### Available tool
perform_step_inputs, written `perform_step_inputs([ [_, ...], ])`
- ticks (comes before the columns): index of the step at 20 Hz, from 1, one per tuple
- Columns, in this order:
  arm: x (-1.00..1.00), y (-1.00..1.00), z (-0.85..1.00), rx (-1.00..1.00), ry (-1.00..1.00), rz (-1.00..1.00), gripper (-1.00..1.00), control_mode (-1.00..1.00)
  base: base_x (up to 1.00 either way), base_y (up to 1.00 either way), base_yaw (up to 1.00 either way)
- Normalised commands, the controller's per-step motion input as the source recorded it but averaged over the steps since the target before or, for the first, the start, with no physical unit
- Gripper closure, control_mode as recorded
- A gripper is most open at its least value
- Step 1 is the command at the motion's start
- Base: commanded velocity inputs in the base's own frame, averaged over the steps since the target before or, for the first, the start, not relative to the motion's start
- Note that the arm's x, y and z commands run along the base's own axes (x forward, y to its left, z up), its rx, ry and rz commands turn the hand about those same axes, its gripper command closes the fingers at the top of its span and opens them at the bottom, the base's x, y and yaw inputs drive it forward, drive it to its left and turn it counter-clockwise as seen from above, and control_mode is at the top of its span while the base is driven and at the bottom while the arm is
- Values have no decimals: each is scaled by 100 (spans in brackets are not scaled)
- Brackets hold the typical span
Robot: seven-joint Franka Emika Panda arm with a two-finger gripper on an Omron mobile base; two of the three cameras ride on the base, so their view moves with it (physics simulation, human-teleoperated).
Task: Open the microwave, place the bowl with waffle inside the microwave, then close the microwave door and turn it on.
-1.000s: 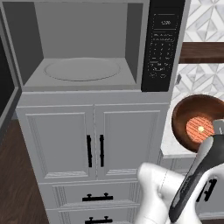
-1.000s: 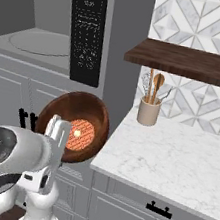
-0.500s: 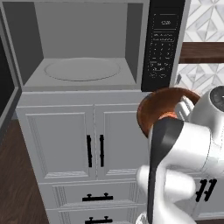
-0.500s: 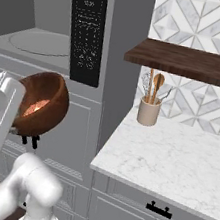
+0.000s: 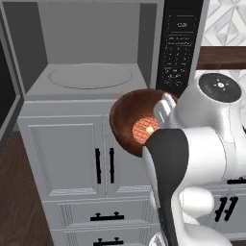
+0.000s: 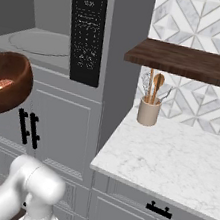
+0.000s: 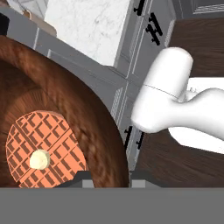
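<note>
Tool [image 7: 109, 177] pinching rim of bowl [image 5: 137, 120], waffle [image 7: 41, 146] inside, held before open microwave [image 5: 91, 77]

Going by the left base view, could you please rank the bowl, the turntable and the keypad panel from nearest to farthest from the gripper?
1. The bowl, gripped at its rim by the gripper, in front of the cabinet doors.
2. The keypad panel, just above the gripper on the microwave's right side.
3. The turntable, up to the left inside the open cavity.
</note>
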Motion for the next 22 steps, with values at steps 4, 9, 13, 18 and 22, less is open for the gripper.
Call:
perform_step_inputs([
  [4,52,84,47,17,1,16,100,-100,0,0,0],
  [9,72,51,47,17,-2,18,100,-100,0,0,0],
  [13,84,5,28,12,-10,12,100,-100,0,0,0],
  [18,83,2,4,1,-16,-2,100,-100,0,0,0],
  [22,73,13,1,0,-18,-10,100,-100,0,0,0],
])
